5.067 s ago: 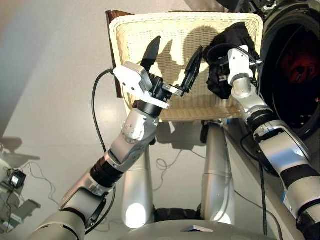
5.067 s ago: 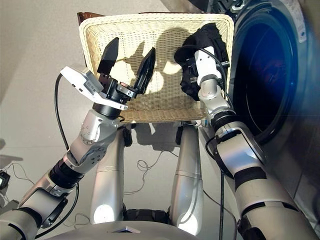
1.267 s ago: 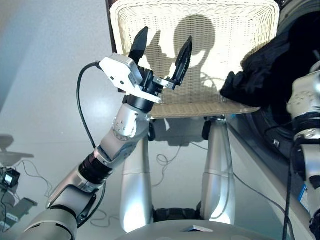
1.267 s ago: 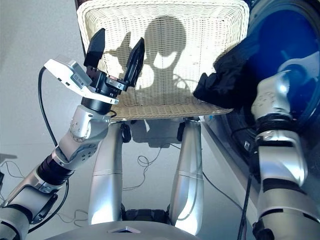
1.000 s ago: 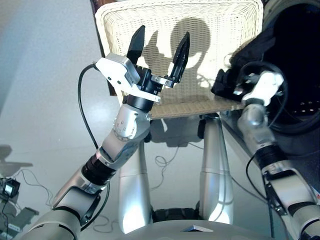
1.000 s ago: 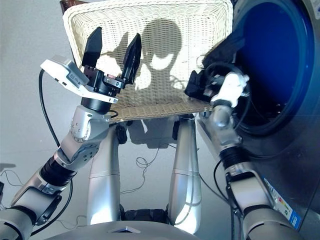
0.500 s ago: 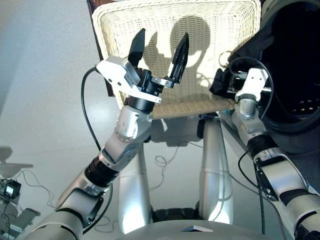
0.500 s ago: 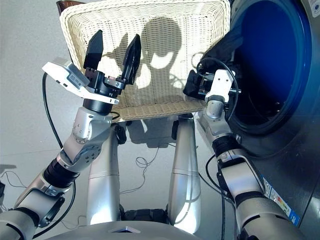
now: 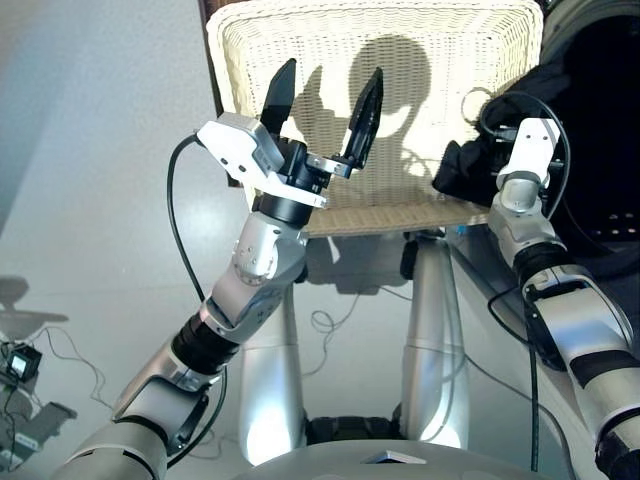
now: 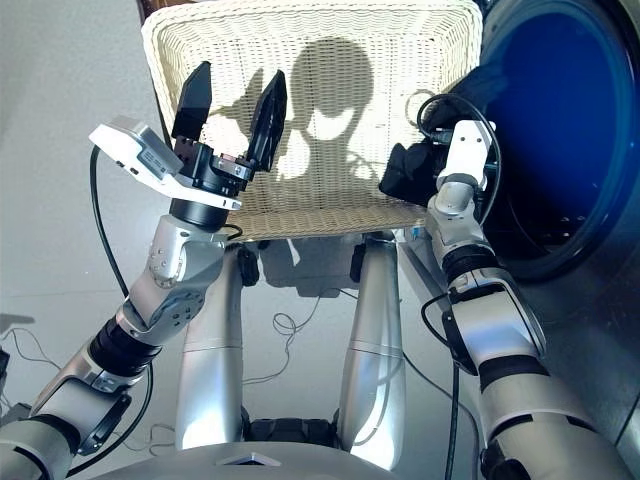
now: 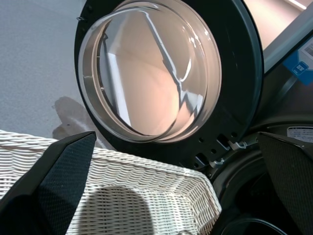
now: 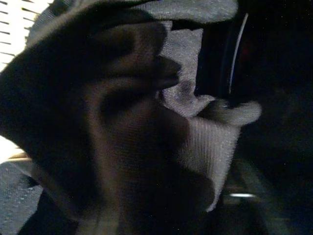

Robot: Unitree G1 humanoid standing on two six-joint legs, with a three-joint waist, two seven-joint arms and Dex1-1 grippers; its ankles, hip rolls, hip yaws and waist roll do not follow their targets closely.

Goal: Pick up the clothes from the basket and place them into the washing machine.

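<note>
The cream wicker basket [image 9: 300, 40] stands in front of me, and its visible bottom is bare. My left gripper [image 9: 322, 100] hovers open over the basket's left half with nothing between its fingers. At the basket's right front corner my right gripper [image 9: 478, 165] is shut on the black garment [image 9: 455, 175], which bunches around it and hides the fingers. That cloth fills the right wrist view [image 12: 107, 127]. The washing machine's dark drum mouth [image 10: 560, 120] opens just right of the garment. Its round glass door [image 11: 151, 73] stands swung open beyond the basket's rim [image 11: 146, 171].
A dark brown support edge [image 9: 210, 60] shows behind the basket's left side. Loose cables [image 9: 330, 325] lie on the grey floor, and a small device [image 9: 20, 365] sits at the far left. The washer's front [image 10: 600, 330] runs down the right side.
Five seconds ago the black garment lay in the basket's right part; my right gripper has carried it to the right rim by the drum mouth. The left gripper has stayed open in place.
</note>
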